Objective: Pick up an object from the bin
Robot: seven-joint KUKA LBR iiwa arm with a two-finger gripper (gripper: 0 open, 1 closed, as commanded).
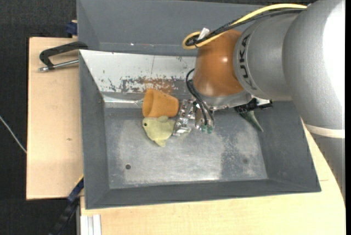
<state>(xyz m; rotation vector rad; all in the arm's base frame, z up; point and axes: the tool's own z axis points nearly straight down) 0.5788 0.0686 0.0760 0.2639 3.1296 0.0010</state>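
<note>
Now | tool (189, 118) low over the bin (164, 173) floor | pale yellow lump (158, 130) just beside it, view-left | orange cup (160, 103) behind that | tool's opening: cannot tell

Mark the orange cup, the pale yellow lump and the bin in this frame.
orange cup (159, 103): camera view, on its side wall, as it lies tipped over.
pale yellow lump (158, 130): camera view, on its middle.
bin (181, 161): camera view, on the bare floor.

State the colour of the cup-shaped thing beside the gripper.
Orange-brown; the cup-shaped thing lies just left of the gripper, seen in the camera view.
</note>
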